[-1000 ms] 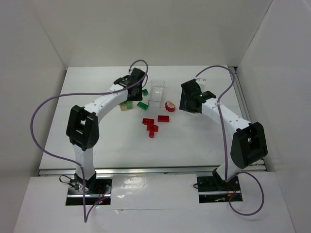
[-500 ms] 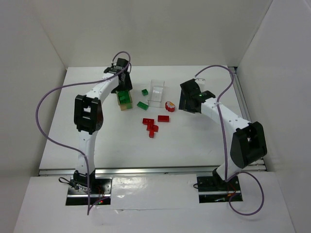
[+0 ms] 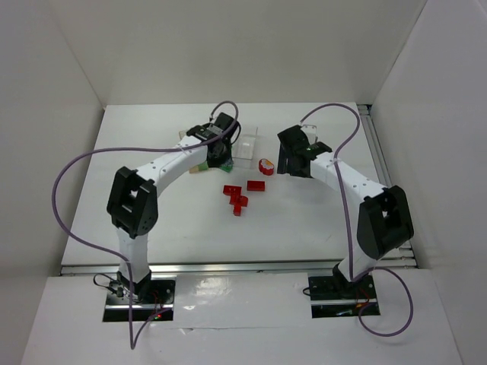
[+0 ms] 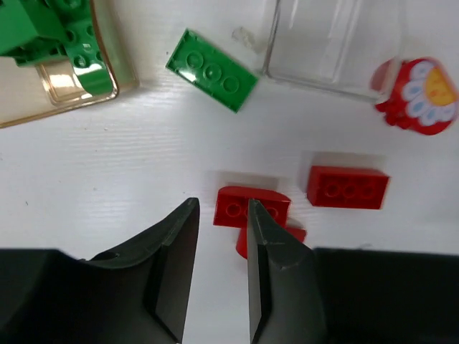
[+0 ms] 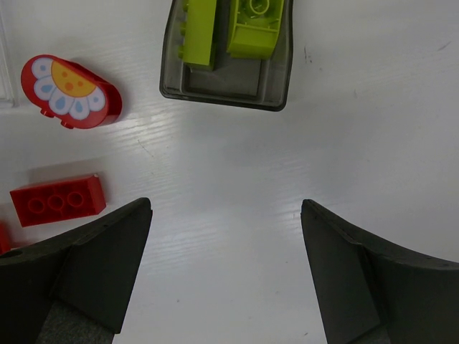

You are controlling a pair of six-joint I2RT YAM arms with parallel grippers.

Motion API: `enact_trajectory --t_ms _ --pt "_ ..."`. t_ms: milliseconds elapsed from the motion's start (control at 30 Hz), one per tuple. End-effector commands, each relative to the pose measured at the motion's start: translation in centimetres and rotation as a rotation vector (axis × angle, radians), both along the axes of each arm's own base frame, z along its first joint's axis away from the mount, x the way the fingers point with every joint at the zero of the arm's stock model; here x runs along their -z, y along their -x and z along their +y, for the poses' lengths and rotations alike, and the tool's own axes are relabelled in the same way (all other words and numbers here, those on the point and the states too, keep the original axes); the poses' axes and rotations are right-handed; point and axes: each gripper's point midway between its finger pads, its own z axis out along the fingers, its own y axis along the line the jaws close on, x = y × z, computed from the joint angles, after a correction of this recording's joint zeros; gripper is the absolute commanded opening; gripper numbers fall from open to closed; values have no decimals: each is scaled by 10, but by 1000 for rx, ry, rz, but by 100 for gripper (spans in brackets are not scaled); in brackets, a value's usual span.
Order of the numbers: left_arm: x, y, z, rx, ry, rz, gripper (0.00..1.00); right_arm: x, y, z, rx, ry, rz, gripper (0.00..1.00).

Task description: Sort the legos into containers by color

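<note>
Red lego [image 4: 231, 209] just beyond left gripper [image 4: 222, 205] fingertips [image 4: 188, 215]

White table [image 3: 304, 228], plain white walls [image 3: 251, 46], even light

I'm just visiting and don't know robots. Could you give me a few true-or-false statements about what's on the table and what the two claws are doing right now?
1. The right gripper is wide open and holds nothing. True.
2. The smoky clear plastic box under the right wrist camera holds red bricks. False: it holds yellow-green bricks.
3. A flat green brick lies loose on the table, outside any box. True.
4. The red oval piece with a printed daisy sits inside a box. False: it lies on the table beside the empty clear plastic box.
5. The left gripper is clamped on a red brick. False: only a narrow empty gap shows between its fingers, and the rounded red brick lies on the table just beyond them.
</note>
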Motion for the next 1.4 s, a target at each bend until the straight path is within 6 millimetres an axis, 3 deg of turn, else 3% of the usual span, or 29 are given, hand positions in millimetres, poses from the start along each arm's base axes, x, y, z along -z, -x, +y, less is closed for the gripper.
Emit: enact_trajectory --t_ms 0,67,133,200,300,400,567,733,833,1000,1100,1167,1233,1367 --pt "49 9 8 -130 -1 115 43 -10 -7 8 -7 -3 -27 92" --pt "69 10 7 -176 -30 144 44 -10 -7 8 -7 -3 -27 92" --pt "71 2 0 -185 -18 152 50 -14 -7 6 0 2 -39 92" --pt "80 -5 -2 -198 -28 155 65 -14 -3 4 0 7 -31 92" --pt "81 -21 -5 -210 -22 134 74 -14 -1 1 6 17 -35 92" --pt "90 -35 -6 -246 -24 135 74 -16 1 0 6 17 -34 92" --pt "94 -48 -12 -275 -15 123 87 -20 1 -2 11 19 -47 92" --pt "114 -58 -7 -302 -34 155 87 -20 2 -3 11 23 -39 92" --pt "116 -63 -2 -316 -47 157 82 -16 4 -4 11 27 -31 92" --pt "131 -49 7 -342 -79 199 74 -16 4 -4 11 27 -31 92" --pt "132 -46 8 -342 -80 199 62 -16 4 -4 11 27 -31 92" --pt "114 -47 4 -300 -72 167 54 -16 4 -4 11 27 -31 92" --pt "101 -44 1 -271 -82 143 38 -20 2 -3 11 23 -39 92" --pt "51 -46 -12 -220 -52 45 25 -17 0 -2 11 23 -39 92"
